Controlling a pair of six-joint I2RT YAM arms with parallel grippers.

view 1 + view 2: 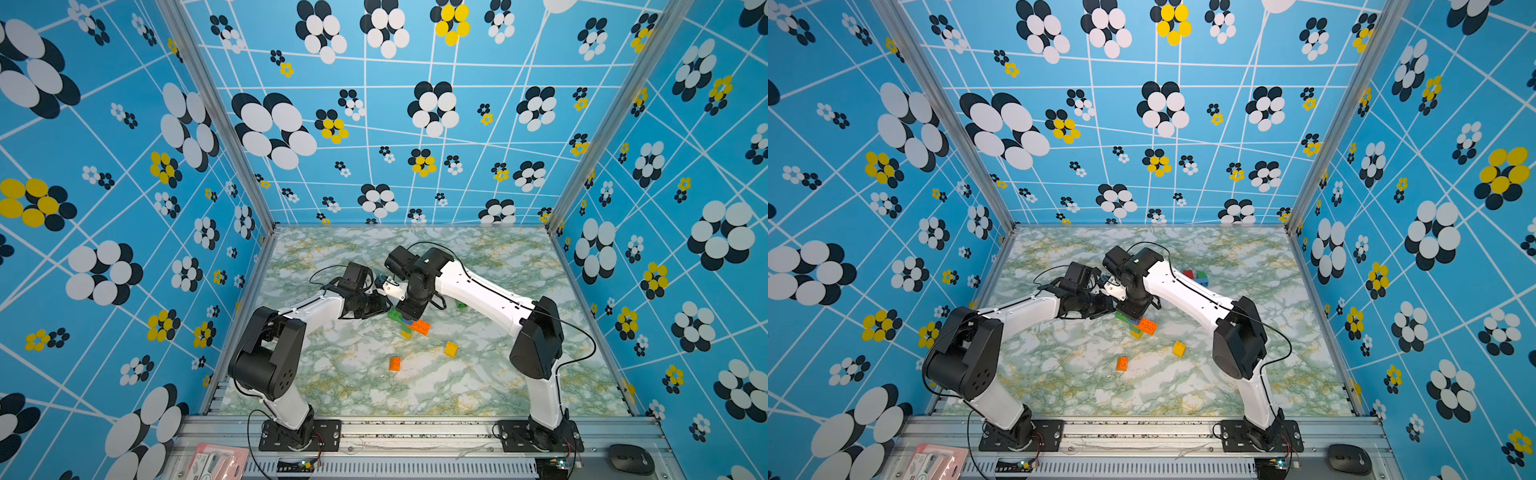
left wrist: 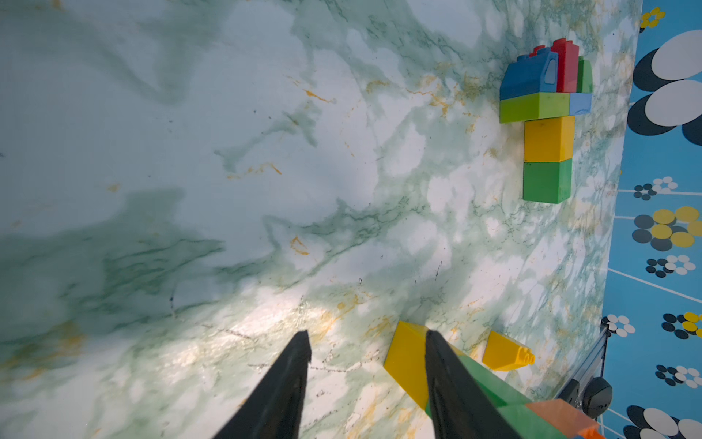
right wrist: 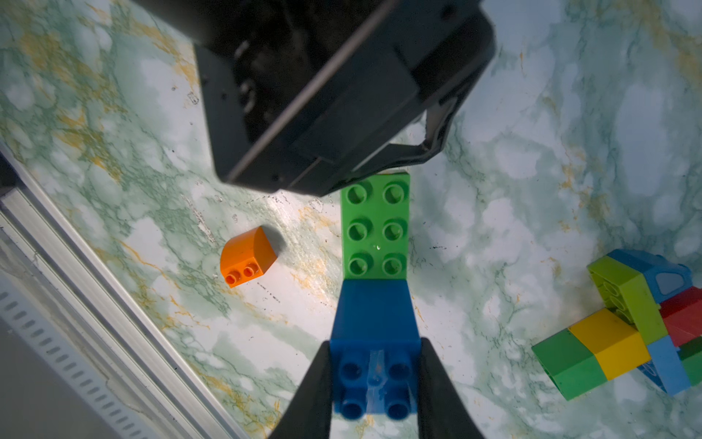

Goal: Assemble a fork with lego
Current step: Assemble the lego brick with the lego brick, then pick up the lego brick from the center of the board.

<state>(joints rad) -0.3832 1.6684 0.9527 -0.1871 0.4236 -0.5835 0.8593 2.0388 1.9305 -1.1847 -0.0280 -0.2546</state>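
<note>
The lego in hand is a small stack: a blue brick point(image 3: 374, 315) on a green oblong brick point(image 3: 376, 224), with an orange brick point(image 1: 420, 327) and a yellow one point(image 2: 404, 361) joined to it. My right gripper point(image 3: 375, 344) points down at mid-table and is shut on the blue brick. From the left, my left gripper point(image 2: 366, 342) reaches the stack's green end and stands open. One of its fingers point(image 2: 437, 365) lies across the yellow and green bricks, and bare table shows between its jaws. In both top views the two grippers meet over the stack point(image 1: 1136, 326).
A loose orange curved brick point(image 1: 395, 363) and a yellow sloped brick point(image 1: 451, 349) lie nearer the front. A built cluster of blue, red, lime, yellow and green bricks point(image 2: 547, 114) lies behind the right arm point(image 1: 1196, 277). Patterned walls enclose the marble table point(image 1: 332, 374).
</note>
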